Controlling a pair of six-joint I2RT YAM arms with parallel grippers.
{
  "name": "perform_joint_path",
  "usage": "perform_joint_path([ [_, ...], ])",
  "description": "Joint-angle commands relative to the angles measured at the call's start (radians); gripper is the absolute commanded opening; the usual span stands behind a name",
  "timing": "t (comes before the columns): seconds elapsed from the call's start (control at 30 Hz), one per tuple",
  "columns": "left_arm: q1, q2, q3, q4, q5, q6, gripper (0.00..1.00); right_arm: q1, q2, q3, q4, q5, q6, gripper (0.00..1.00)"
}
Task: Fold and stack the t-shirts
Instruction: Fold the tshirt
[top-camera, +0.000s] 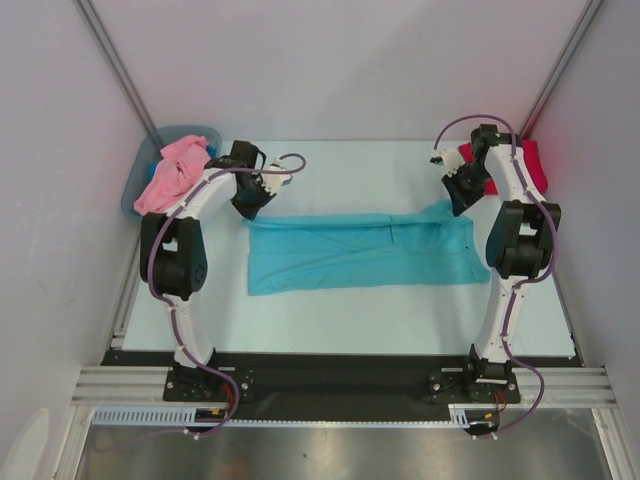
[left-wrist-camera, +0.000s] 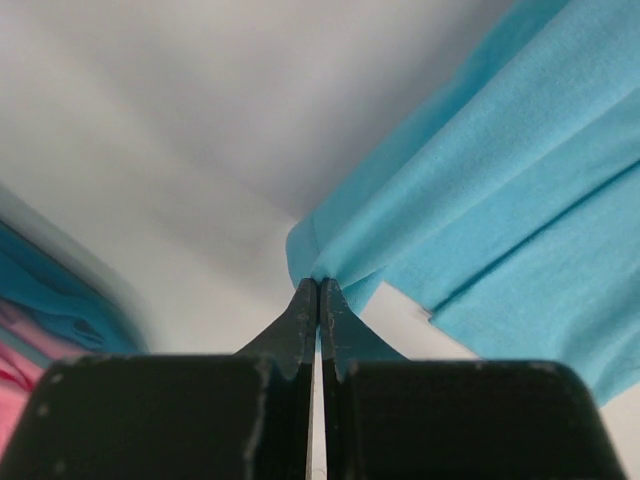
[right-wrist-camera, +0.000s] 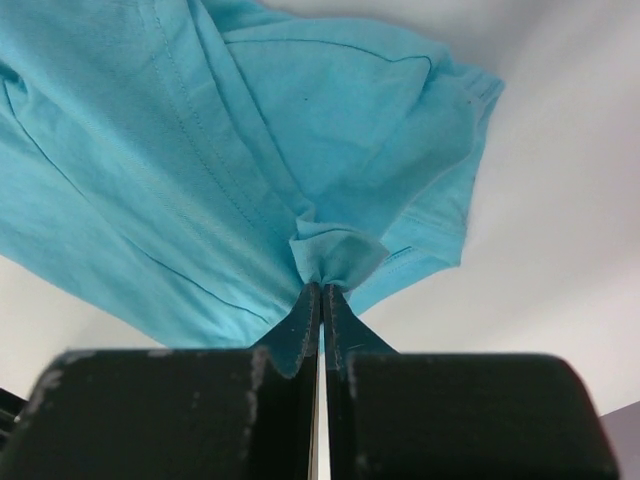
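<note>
Top external: fixed high behind arm bases (top-camera: 205, 383), tilted down toward far wall (top-camera: 330, 70), whole table (top-camera: 330, 320) in frame, distant

Left wrist: right behind left gripper (left-wrist-camera: 318, 285), looking along fingers, very near teal t-shirt (left-wrist-camera: 500, 200) corner

Right wrist: same, behind right gripper (right-wrist-camera: 321, 290), close on shirt's right end

All three share teal t-shirt; top and left wrist also share pink t-shirt (top-camera: 170, 175) at far left
</note>
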Motion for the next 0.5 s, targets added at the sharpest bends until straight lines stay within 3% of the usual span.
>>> perform_joint_path([
  [0.0,0.015,-0.072,-0.033,-0.013,0.042,0.056,0.0,-0.014,-0.083,-0.015,0.016,0.053,-0.029,0.0],
  [0.17,0.017,-0.072,-0.084,0.01,-0.033,0.088,0.0,-0.023,-0.096,-0.046,0.058,0.083,-0.032,0.0],
  [0.47,0.017,-0.094,-0.081,0.004,-0.016,0.099,0.0,-0.032,-0.107,-0.058,0.038,0.084,-0.043,0.0],
])
